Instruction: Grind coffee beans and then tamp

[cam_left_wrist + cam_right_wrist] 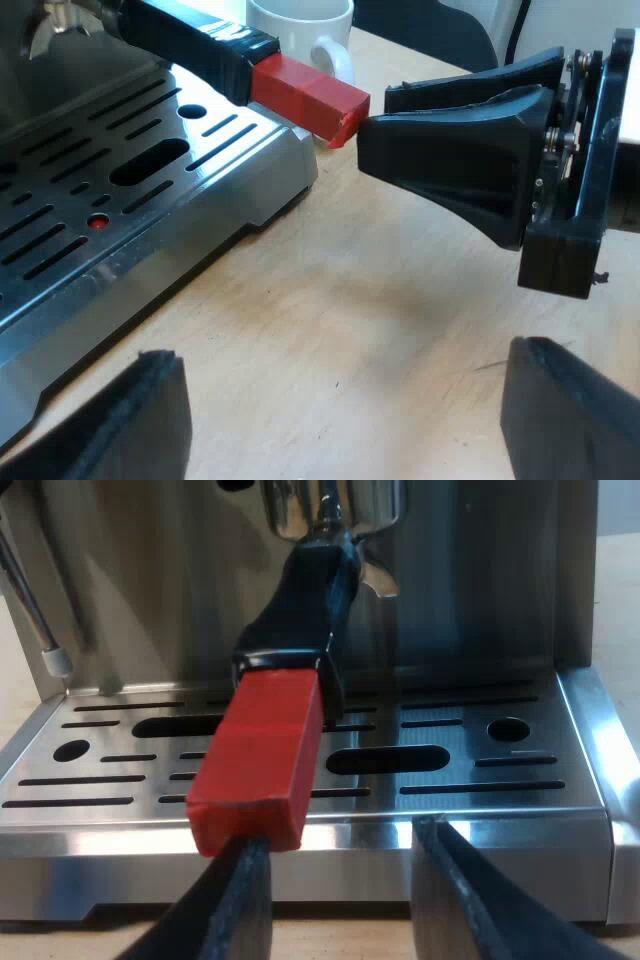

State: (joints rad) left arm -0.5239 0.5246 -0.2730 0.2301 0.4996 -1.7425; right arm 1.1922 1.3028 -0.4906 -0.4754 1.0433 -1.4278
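Two hands, one holder, one mug; hazards noted per item.

1. Holder (pixel 330 510): locked into the machine's (pixel 480 600) front. Its handle (pixel 300 610) reaches out over the tray (pixel 480 780), and the red end (pixel 262 755) sits at the tray's lip.

2. Right hand (pixel 340 842): fingers spread, gripping nothing, brought up to the red end. The red end lines up with one finger, not with the gap between them. I cannot tell whether that finger is touching it or just short. Hazard: closing from here would likely catch only a corner, or shove the handle sideways. A weak grip could then slip when the holder is turned out of its lock.

3. Mug (pixel 300 30): on the desk (pixel 350 320) just beyond the red end. Hazard: a swinging handle or my right hand could knock it.

4. Left hand (pixel 345 355): fingers spread, holding nothing, low over the desk near the tray's corner and my right hand. Hazard: the two hands could collide if either one moves across.
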